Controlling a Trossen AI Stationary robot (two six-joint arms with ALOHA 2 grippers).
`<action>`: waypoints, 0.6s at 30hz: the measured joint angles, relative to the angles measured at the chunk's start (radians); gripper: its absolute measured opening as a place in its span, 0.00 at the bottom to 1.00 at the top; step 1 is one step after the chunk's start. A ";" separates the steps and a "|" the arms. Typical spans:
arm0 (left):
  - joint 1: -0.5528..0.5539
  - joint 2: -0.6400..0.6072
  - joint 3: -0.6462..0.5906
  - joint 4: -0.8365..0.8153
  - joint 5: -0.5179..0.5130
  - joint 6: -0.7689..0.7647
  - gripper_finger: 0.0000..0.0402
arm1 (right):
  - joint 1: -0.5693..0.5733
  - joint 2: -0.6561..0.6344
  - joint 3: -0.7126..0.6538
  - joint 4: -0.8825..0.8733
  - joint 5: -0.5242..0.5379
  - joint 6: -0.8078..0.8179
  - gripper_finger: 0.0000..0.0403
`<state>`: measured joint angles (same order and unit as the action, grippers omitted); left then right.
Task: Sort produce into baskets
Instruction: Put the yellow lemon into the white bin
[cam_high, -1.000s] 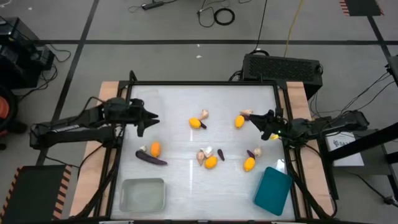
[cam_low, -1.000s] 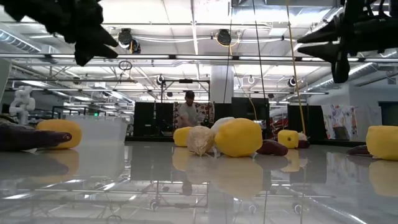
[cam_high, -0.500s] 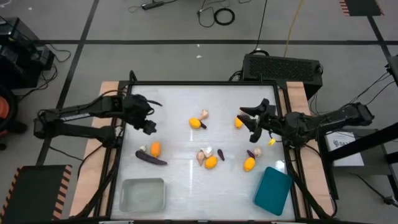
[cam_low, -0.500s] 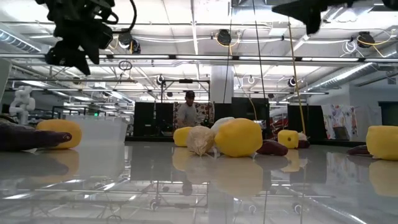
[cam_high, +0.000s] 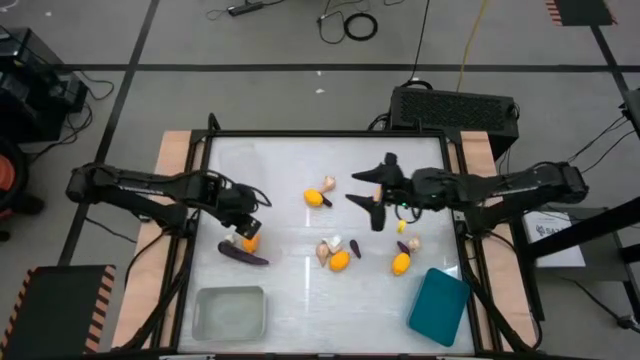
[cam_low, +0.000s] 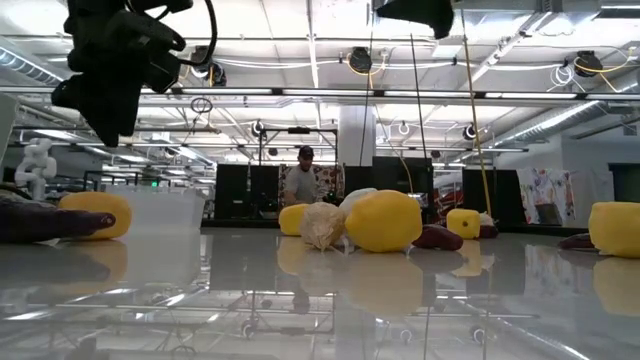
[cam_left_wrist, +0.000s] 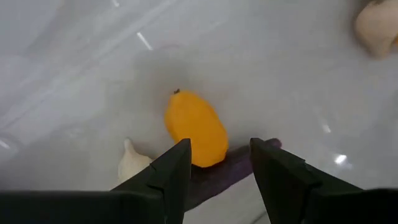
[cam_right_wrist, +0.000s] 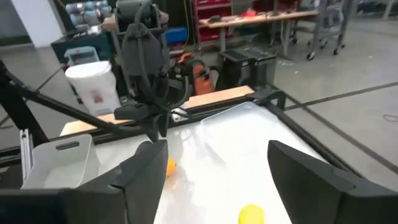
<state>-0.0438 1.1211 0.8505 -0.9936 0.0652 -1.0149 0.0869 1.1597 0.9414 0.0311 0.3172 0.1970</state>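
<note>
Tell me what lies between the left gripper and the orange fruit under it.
Nothing. In the left wrist view the left gripper hangs with its fingers apart right over the orange fruit; a garlic bulb and the eggplant flank it.

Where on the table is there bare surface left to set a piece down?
Bare: the far strip of the table beyond all the produce, and the near middle between the greyish basket and the teal basket. Crowded: the centre-right clusters, and around the long eggplant under the left end effector.

Left end effector low, fingers parted — right end effector raised mid-table, spread wide.
</note>
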 joint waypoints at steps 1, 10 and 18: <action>-0.012 0.010 0.000 0.000 -0.007 -0.002 0.43 | -0.008 0.018 0.011 0.002 -0.018 0.000 0.68; -0.123 0.098 0.000 -0.008 -0.053 -0.032 0.43 | -0.070 0.149 0.057 0.000 -0.163 0.001 0.69; -0.163 0.173 0.000 -0.007 -0.080 -0.074 0.48 | -0.112 0.182 0.069 0.002 -0.223 0.030 0.69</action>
<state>-0.2066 1.2941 0.8501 -1.0004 -0.0145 -1.0892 -0.0250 1.3416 1.0107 0.0335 0.0945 0.2267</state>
